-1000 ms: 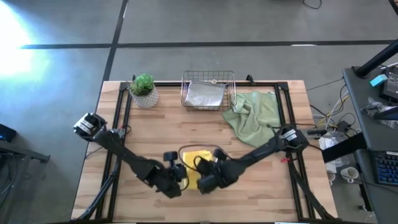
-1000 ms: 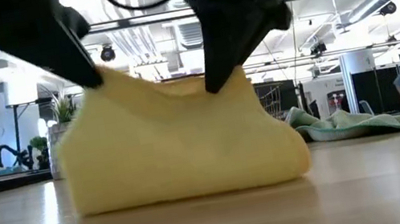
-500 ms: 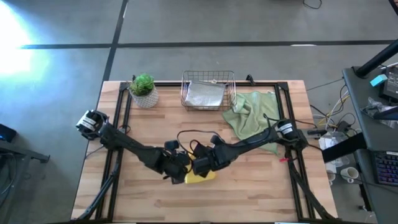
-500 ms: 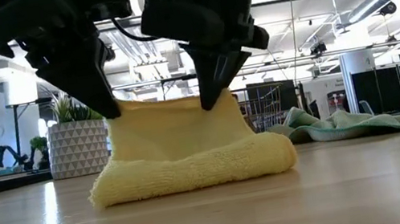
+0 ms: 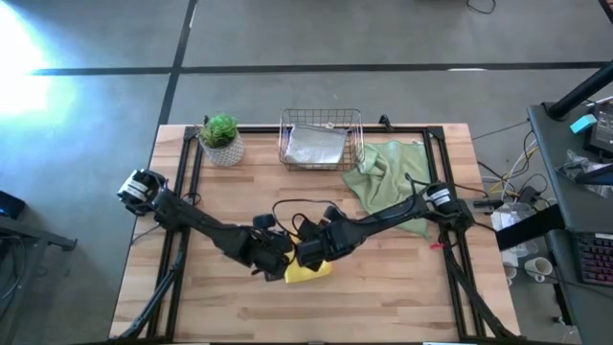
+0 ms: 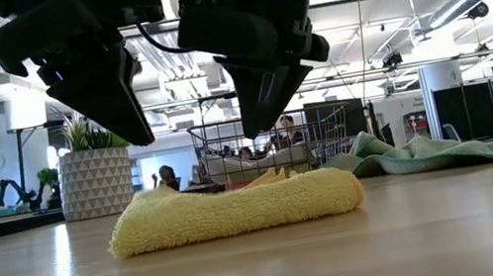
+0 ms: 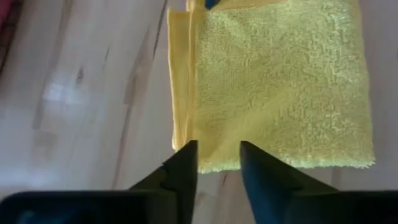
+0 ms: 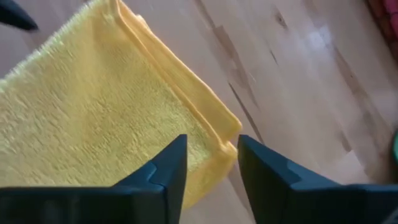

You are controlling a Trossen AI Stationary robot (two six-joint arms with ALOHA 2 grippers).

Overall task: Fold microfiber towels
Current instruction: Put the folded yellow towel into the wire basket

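Yellow towel (image 6: 235, 209) lying folded at table's (image 5: 383, 297) 6 o'clock; left jaws (image 6: 136, 136) and right jaws (image 6: 260, 126) hovering parted, empty, above. Sage towel (image 5: 393, 177) at 2 o'clock waiting unfolded; grey towel (image 5: 314, 146) sitting in basket (image 5: 356, 125).

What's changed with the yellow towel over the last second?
Both claws, left and right, carried the yellow towel's raised edge over, laid it down and let go. It now lies flat and folded, with both claws open just above it. The green towel, basket and plant stayed put.
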